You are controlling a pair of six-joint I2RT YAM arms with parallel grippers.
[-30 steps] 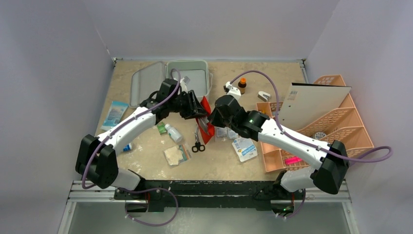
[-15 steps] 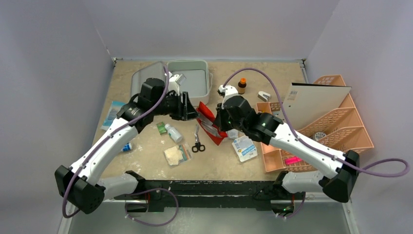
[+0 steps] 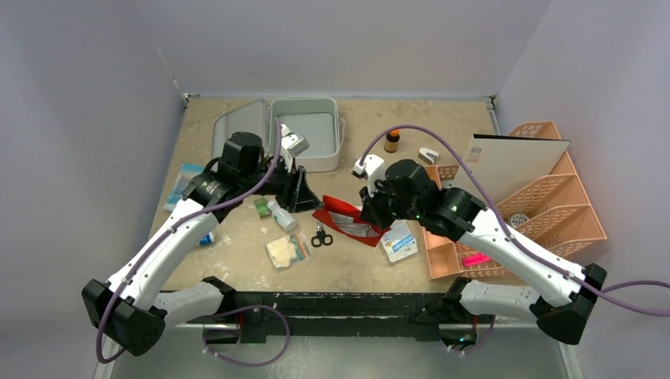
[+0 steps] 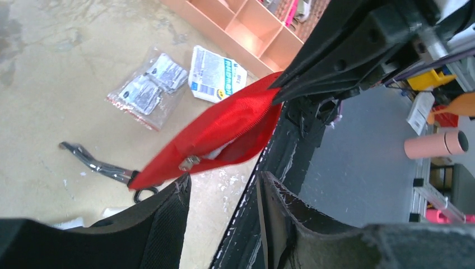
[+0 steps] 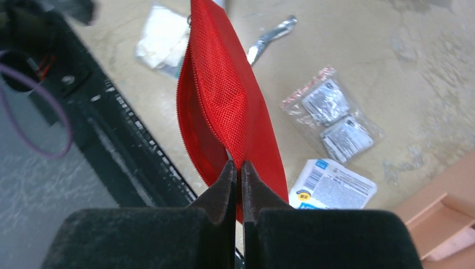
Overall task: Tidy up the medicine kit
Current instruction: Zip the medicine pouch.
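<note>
No wording or number legible in any view.
- white packet (image 5: 333, 188): barcode, blue print, round blue-yellow mark; characters too small to read.
- clear bag (image 5: 336, 120) with two grey sachets: dark print, blurred.
- white board (image 3: 513, 170) in peach organizer (image 3: 573, 205): small barcode label at upper left corner, unreadable.
- red pouch (image 3: 348, 219): pale patch on face, lettering not resolvable.

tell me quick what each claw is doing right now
left claw: open, gripping nothing
right claw: closed on the red pouch
</note>
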